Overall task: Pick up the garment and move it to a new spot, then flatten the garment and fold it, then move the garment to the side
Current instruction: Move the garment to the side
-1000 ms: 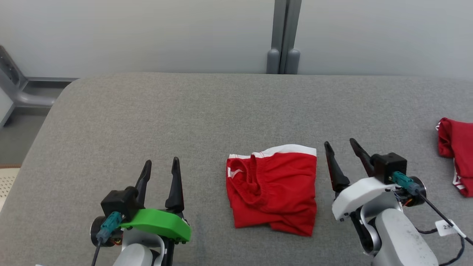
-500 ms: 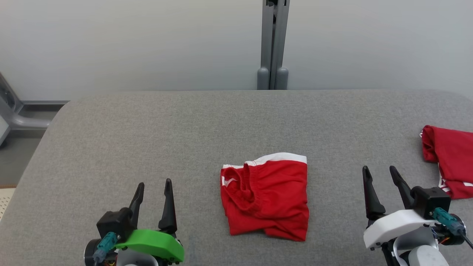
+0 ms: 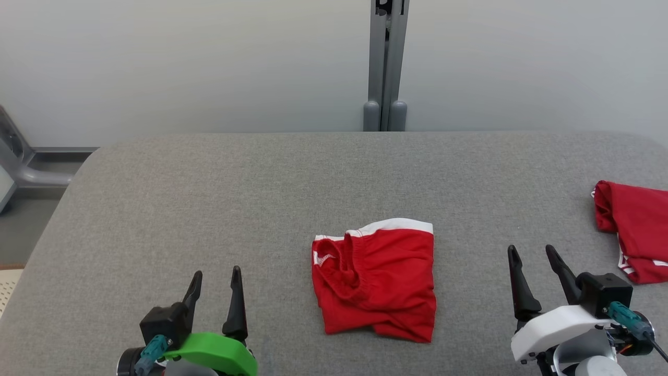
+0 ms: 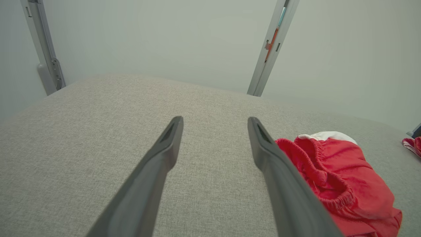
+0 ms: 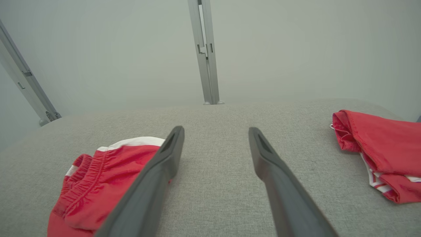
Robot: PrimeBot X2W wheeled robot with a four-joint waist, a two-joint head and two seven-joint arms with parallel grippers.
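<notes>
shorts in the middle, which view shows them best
Head view: the shorts lie whole and uncovered, seen from above. Each wrist view shows them low and oblique, partly behind a finger.

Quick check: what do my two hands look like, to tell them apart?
Both have two long dark tapered fingers on a black block with a teal plug. The left hand wears a green cover; the right hand a white cover, with a black cable trailing from its plug.
</notes>
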